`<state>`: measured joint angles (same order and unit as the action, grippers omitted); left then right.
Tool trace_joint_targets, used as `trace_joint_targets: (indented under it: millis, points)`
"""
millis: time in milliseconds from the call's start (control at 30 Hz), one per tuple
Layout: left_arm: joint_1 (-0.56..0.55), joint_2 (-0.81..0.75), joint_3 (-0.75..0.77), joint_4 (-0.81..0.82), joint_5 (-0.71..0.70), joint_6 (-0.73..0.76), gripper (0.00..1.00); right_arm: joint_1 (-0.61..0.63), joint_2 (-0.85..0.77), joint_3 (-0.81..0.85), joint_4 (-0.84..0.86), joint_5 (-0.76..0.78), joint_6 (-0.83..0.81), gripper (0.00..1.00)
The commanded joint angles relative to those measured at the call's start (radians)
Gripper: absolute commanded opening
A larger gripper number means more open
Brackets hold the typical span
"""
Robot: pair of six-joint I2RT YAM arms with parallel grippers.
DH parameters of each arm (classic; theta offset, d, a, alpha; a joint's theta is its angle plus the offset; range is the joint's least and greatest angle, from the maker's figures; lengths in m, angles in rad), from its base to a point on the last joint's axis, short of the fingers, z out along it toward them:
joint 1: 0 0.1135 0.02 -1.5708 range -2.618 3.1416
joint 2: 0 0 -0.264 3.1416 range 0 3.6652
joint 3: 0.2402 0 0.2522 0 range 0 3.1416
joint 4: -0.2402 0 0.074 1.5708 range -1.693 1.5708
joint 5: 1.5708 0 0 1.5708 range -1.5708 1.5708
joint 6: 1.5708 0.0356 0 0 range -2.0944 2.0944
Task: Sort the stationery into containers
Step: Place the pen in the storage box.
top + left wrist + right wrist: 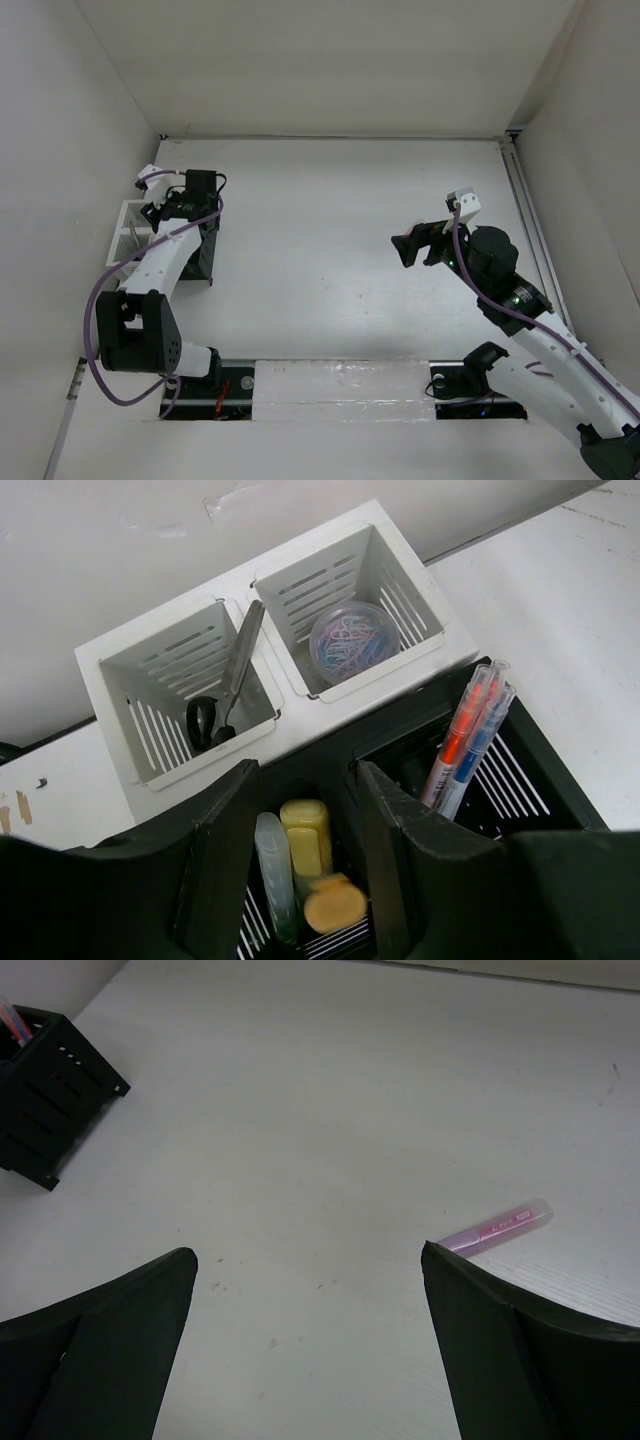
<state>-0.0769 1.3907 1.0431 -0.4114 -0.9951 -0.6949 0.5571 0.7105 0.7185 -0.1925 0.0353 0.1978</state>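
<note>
In the left wrist view my left gripper (305, 780) hangs over the black container (548, 760), jaws apart and gripping nothing. Below them a yellow highlighter (305, 838), an orange one (335, 905) and a clear-capped one (272, 870) lie in its near compartment. Red and blue pens (470, 735) stand in the other compartment. The white container (330, 720) holds black-handled scissors (225, 695) and a round tub of paper clips (352, 640). My right gripper (310, 1260) is wide open above bare table. A purple highlighter (495, 1228) lies just beyond its right finger.
From above, the white container (128, 225) and the black container (200, 262) stand by the left wall, under my left gripper (190, 195). My right gripper (410, 248) hovers mid-right. Walls close in the table on three sides.
</note>
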Motion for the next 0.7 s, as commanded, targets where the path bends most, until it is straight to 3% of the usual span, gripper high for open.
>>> trace_joint_targets:
  millis: [0,100,167,300,600,667]
  points:
    - [0.002,-0.073,0.023,0.000,-0.007,0.005,0.39,0.006,-0.013,-0.004,0.064,-0.011,-0.014,1.00]
    - [0.002,-0.142,0.014,0.010,0.029,0.017,0.53,0.006,-0.013,-0.004,0.064,-0.011,-0.014,1.00]
    - [0.002,-0.224,0.003,0.026,0.052,0.035,0.77,0.006,-0.003,-0.004,0.064,0.018,-0.014,1.00]
    - [0.002,-0.367,-0.018,0.054,0.127,0.093,1.00,0.006,0.039,-0.004,0.064,0.087,0.005,1.00]
    - [-0.024,-0.467,-0.028,0.083,0.377,0.176,1.00,0.006,0.271,0.114,-0.114,0.498,0.150,1.00]
    - [-0.024,-0.478,-0.040,0.120,0.467,0.186,1.00,-0.005,0.364,0.168,-0.165,0.569,0.249,1.00]
